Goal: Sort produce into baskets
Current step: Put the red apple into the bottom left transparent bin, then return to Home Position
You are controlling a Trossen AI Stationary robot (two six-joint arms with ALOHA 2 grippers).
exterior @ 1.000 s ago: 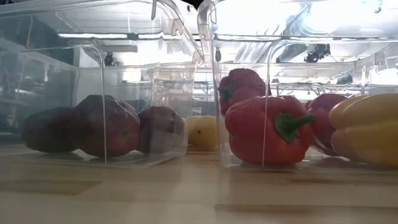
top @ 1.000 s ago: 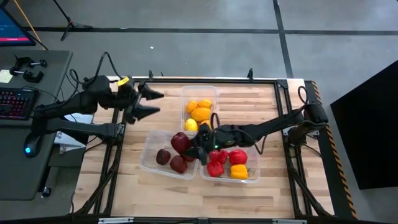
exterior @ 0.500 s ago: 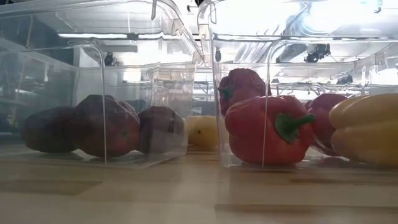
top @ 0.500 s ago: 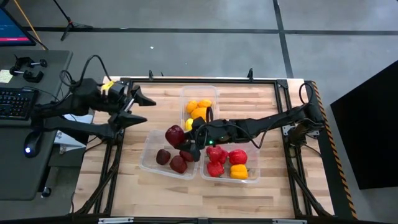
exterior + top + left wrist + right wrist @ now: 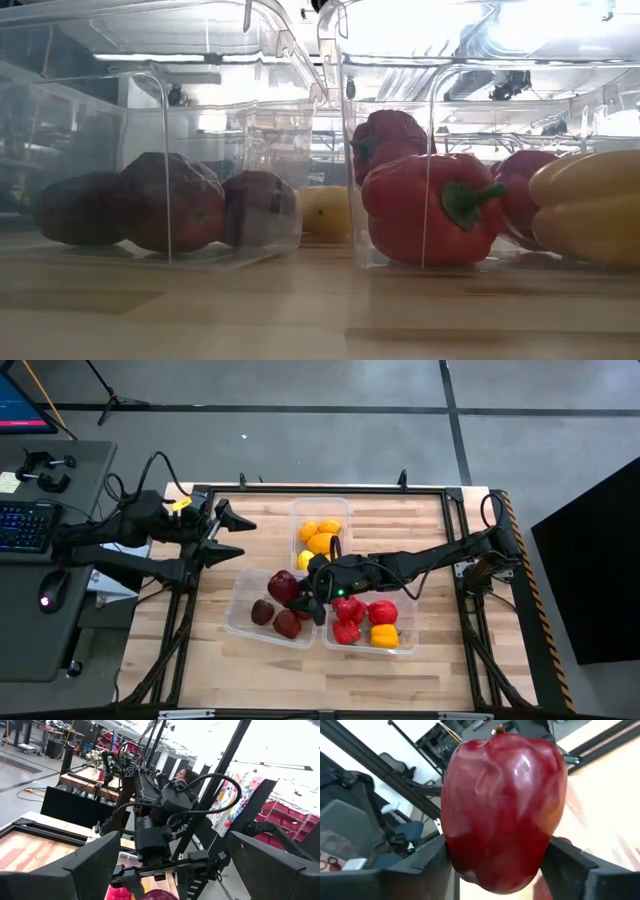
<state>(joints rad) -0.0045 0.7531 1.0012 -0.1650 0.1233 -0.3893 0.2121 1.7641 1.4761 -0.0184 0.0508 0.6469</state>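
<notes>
My right gripper [image 5: 303, 597] reaches across the middle of the table [image 5: 440, 670] from its right edge and pinches a dark red fruit [image 5: 282, 586], which looks like an apple; my wrist camera shows that glossy apple [image 5: 504, 805] wedged between my two dark fingers [image 5: 420, 867], touching both. The apple hangs over the far right corner of the near-left clear basket [image 5: 240, 622], close to the maroon fruits already lying there. That basket holds about three dark maroon round fruits [image 5: 263, 612], seen from table level as dull red balls behind the clear wall [image 5: 160, 200]. The near-right basket [image 5: 410, 640], touching the first one along its side, holds red bell peppers [image 5: 348, 630] and one yellow-orange pepper [image 5: 384, 635]; the level view shows a red pepper with a green stem [image 5: 430, 207] and the yellow one [image 5: 590, 205] beside it. The far basket [image 5: 296, 510], toward the far edge of the table, holds orange citrus [image 5: 322, 542] and a lemon [image 5: 306, 560]. My left gripper [image 5: 235, 537] waits with its fingers spread wide above the far left corner of the table, empty. Compared with half a second ago, the apple has stayed about where it was, over the basket beside the maroon fruits, and my grip on it has begun to loosen, though the fingers are still on it; my left arm has barely shifted.
</notes>
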